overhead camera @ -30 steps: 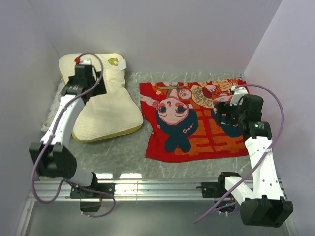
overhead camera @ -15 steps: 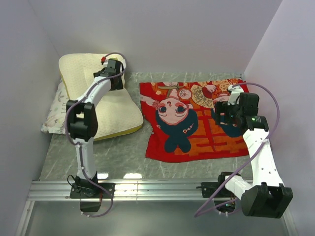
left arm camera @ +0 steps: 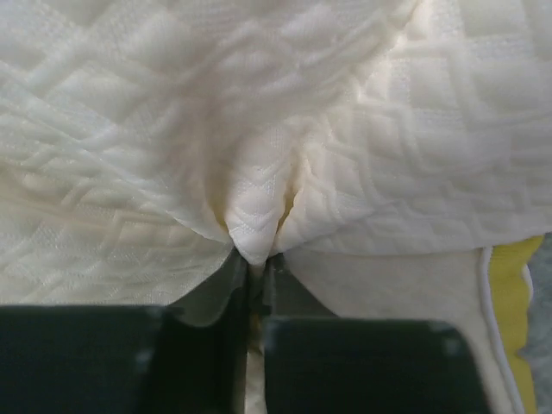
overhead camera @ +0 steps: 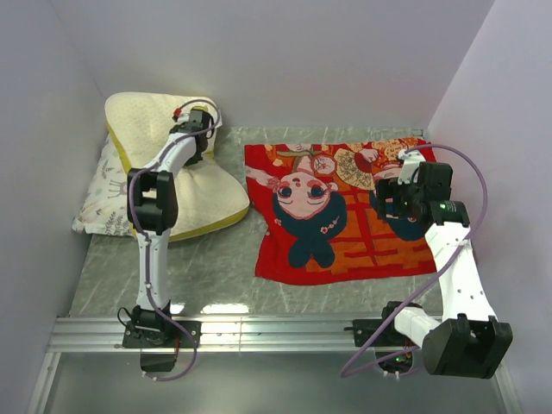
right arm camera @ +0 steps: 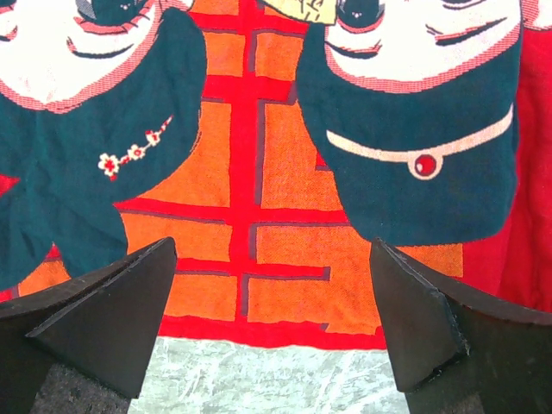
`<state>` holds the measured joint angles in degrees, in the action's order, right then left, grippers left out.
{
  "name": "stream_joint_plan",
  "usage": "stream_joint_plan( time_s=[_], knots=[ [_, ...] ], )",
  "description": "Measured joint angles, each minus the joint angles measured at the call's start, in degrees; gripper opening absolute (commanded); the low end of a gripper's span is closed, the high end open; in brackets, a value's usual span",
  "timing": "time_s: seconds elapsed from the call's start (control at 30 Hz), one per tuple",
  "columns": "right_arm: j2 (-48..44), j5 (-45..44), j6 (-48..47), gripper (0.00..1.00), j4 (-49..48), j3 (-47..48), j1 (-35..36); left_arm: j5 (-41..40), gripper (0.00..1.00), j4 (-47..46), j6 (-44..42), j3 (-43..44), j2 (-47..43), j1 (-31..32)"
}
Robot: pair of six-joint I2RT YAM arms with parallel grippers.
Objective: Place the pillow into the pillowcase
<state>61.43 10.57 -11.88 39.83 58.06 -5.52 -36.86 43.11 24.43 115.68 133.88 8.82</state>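
The cream quilted pillow [overhead camera: 155, 164] with a yellow edge band lies at the back left of the table. My left gripper [overhead camera: 195, 138] is shut on it near its middle. In the left wrist view a pinched fold of the pillow [left arm camera: 254, 228] sticks out between the closed fingers [left arm camera: 228, 289]. The red pillowcase [overhead camera: 336, 211] with cartoon children lies flat on the right half. My right gripper [overhead camera: 398, 200] hovers open over its right part. In the right wrist view both fingers [right arm camera: 112, 315] straddle the pillowcase [right arm camera: 259, 198] hem.
A white pillow with small pastel print [overhead camera: 99, 203] lies under the cream one against the left wall. The grey marbled table [overhead camera: 216, 267] shows in front of both. Walls close in at back, left and right. A metal rail [overhead camera: 276, 332] runs along the near edge.
My left arm stretched to the pillow's middle and its gripper closed on the fabric, pinching up a fold of the pillow. The right arm barely moved.
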Motion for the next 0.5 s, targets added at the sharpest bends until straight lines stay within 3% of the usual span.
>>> stream_joint_plan(
  time_s=[0.23,0.37,0.5],
  knots=[
    [0.0,0.5,-0.2,1.00,0.1,0.0,0.0,14.1,0.00,-1.4,-9.7,-4.4,-6.8,-2.6],
    [0.0,1.4,-0.3,1.00,0.3,0.0,0.0,24.2,0.00,1.6,-20.9,-4.8,-14.8,-3.5],
    [0.0,2.8,-0.5,1.00,0.8,0.0,0.0,29.0,0.00,8.1,-33.4,-0.5,-22.1,-3.7]
  ],
)
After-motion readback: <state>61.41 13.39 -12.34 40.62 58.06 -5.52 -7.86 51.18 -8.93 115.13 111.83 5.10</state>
